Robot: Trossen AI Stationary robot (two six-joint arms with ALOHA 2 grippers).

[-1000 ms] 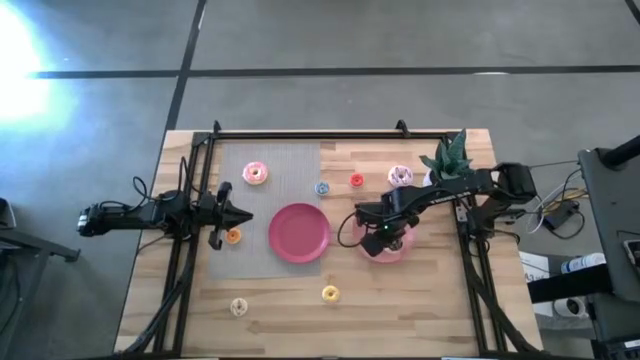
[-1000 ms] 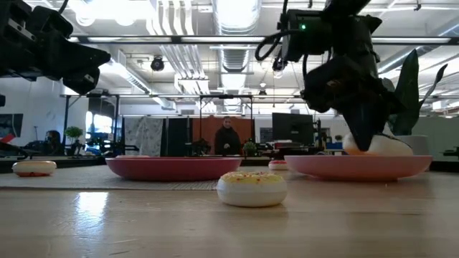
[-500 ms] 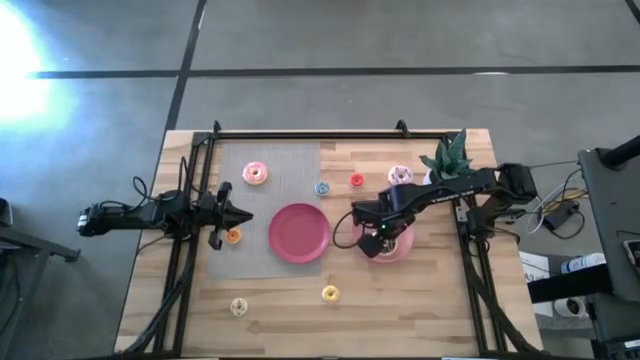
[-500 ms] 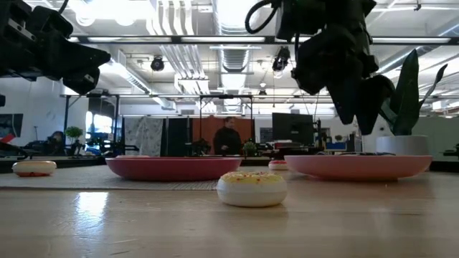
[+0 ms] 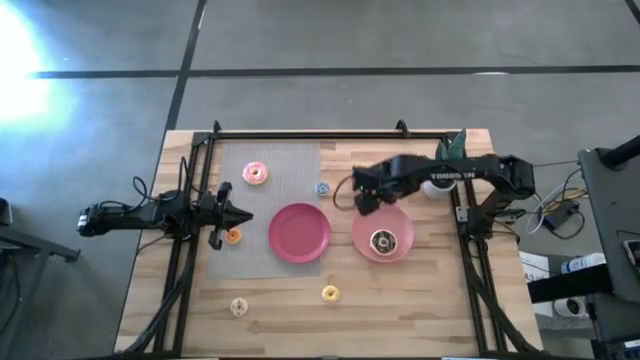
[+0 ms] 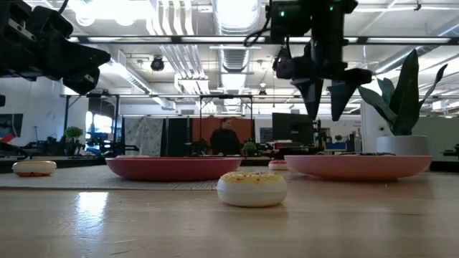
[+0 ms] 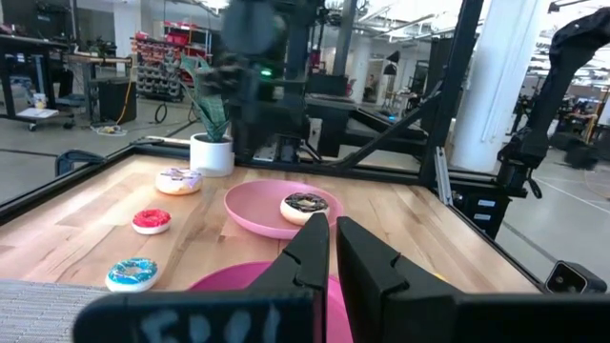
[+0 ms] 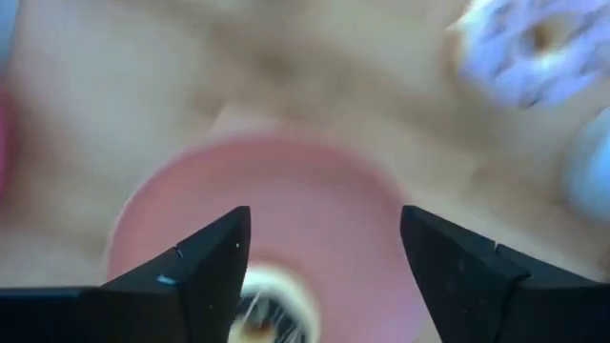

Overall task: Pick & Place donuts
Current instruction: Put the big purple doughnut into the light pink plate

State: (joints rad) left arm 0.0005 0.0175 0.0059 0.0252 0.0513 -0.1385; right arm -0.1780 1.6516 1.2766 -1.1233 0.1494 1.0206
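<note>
Donuts lie spread over a wooden desk [image 5: 300, 310] seen from above. A dark brown donut [image 5: 382, 240] sits inside a pale pink plate [image 5: 400, 225] on the right half of the desk. The right claw [image 5: 366, 199] hangs in the air above the far-left rim of that plate, its two fingers spread apart and holding nothing; in the level view it [image 6: 324, 89] is raised well clear of the plate [image 6: 358, 166].

A darker red plate [image 5: 299, 233] lies at the middle of the desk, partly on a grey mesh mat [image 5: 270, 185]. A pink-frosted donut [image 5: 256, 173] rests on the far part of the mat. A tiny blue donut [image 5: 322, 187] lies just past the mat's right edge. From the left wrist camera a red donut [image 7: 151, 220] shows beside the blue one, with a lilac-white donut [image 7: 178, 180] farther back, near a white pot holding a green plant [image 7: 212, 133].

A tiny orange donut [image 5: 233, 236] lies on the mat's left side, just beside the left claw [image 5: 238, 216], which waits raised at the desk's left edge with its fingers pressed together and empty. A yellow donut [image 5: 330, 293] and a cream donut [image 5: 238, 306] sit on bare wood near the front edge, well apart from each other.

A person [image 6: 226, 136] stands in the room far behind the desk.
</note>
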